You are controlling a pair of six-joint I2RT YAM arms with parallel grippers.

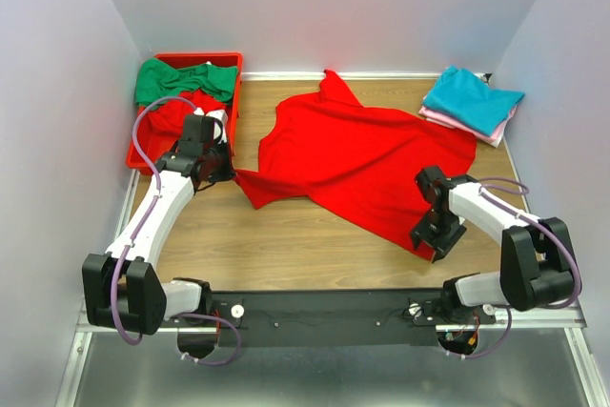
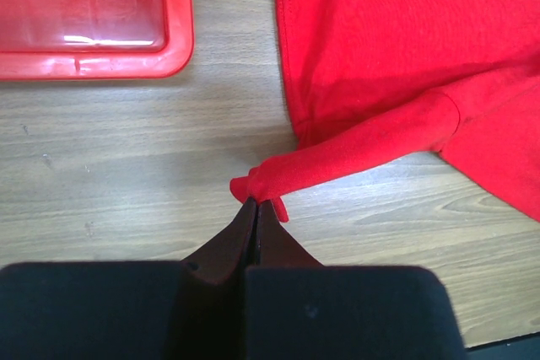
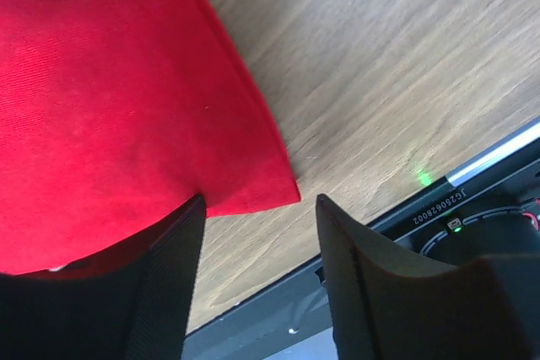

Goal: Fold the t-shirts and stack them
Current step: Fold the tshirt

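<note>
A bright red t-shirt (image 1: 362, 164) lies spread out and wrinkled on the wooden table. My left gripper (image 1: 226, 174) is shut on the tip of its left sleeve, which shows in the left wrist view (image 2: 337, 158) with the gripper (image 2: 256, 201) pinching the cloth end well above the table. My right gripper (image 1: 435, 238) is open at the shirt's near right hem. In the right wrist view the hem corner (image 3: 274, 187) lies between the open fingers of that gripper (image 3: 257, 206), and one finger (image 3: 173, 259) rests over the cloth. A folded teal shirt (image 1: 474, 97) lies on a pink one (image 1: 456, 123) at the back right.
A red plastic bin (image 1: 196, 56) at the back left holds a green shirt (image 1: 183, 78) and another red one (image 1: 174, 117); its corner shows in the left wrist view (image 2: 173, 48). White walls close in three sides. The black rail (image 3: 396, 208) runs along the near edge.
</note>
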